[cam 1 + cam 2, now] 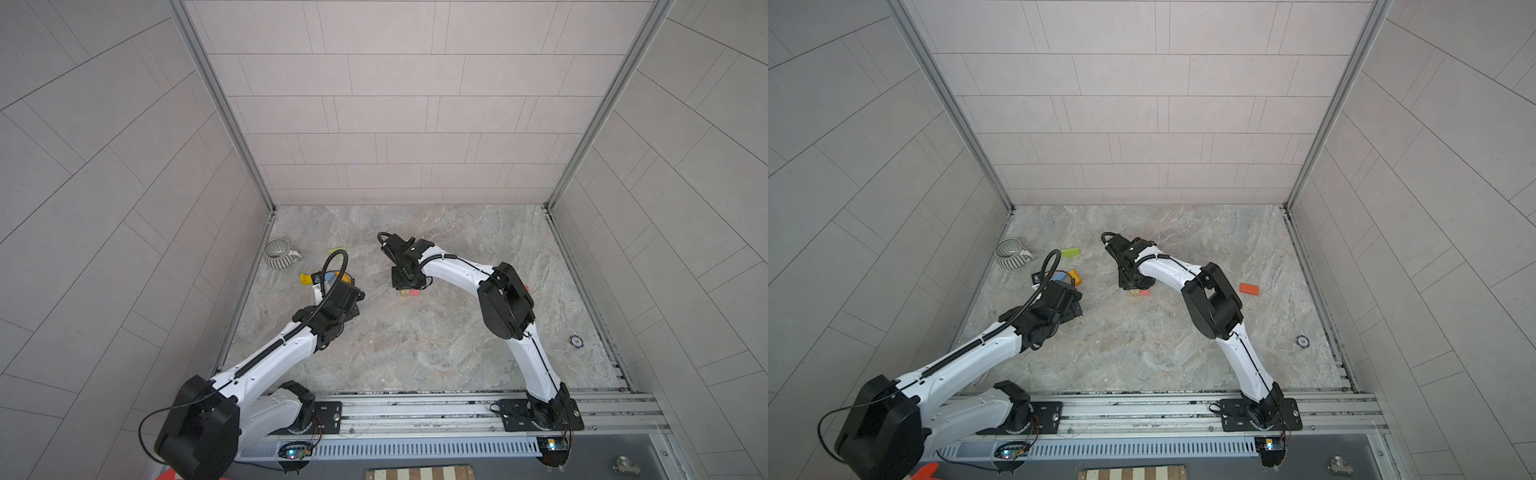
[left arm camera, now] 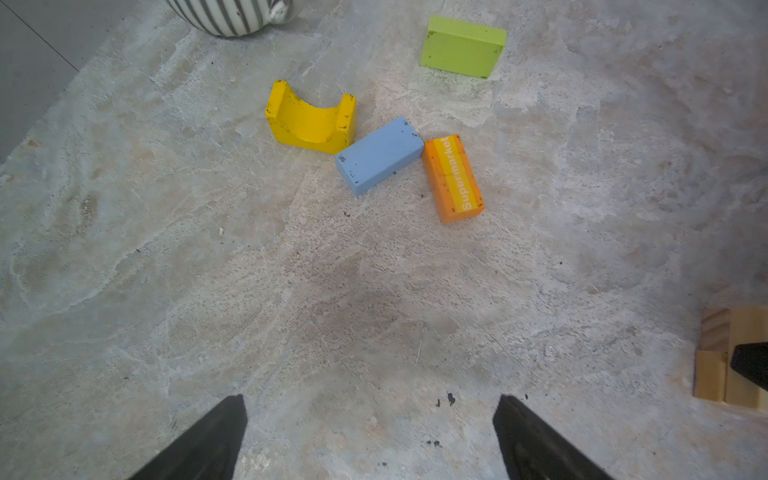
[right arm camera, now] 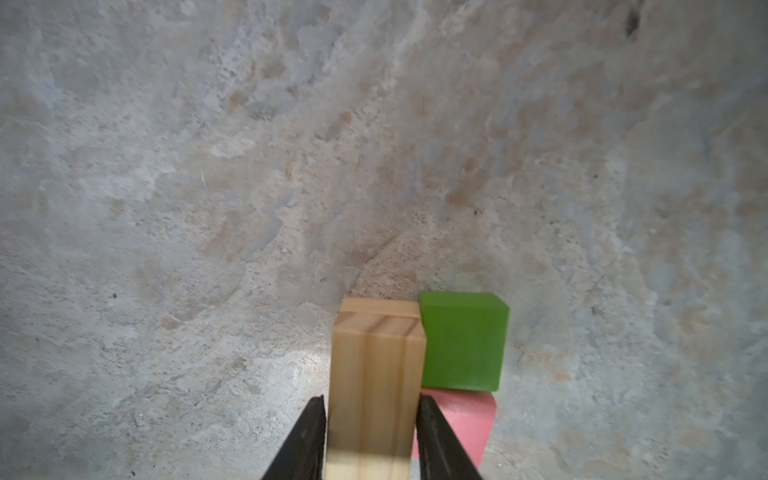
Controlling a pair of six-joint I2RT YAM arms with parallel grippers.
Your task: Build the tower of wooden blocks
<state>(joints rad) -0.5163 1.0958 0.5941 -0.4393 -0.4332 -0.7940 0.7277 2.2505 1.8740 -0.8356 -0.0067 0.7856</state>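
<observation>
- Tan block [image 3: 376,374] stands upright between the jaws of the right gripper [image 3: 370,401]. The jaws sit close against both its sides, but I cannot tell whether they press it or stand just clear.
- The tower [image 1: 409,294] is near the middle of the table [image 1: 415,353], right under that gripper. A green cube [image 3: 461,340] and a pink block [image 3: 457,424] touch the tan block's side.
- Left gripper [image 2: 371,399] is wide and empty, over bare table. It is short of the loose pieces: yellow arch [image 2: 309,120], blue block [image 2: 378,156], orange block [image 2: 453,178] and green slab [image 2: 461,48].
- I judge the blocks light and stiff, and the painted ones probably a little slippery. None looks fragile, but the stack could topple at a nudge.
- I would take each block across its two flat long sides at mid-length. The arch I would take by its flat outer faces, not the curve.
</observation>
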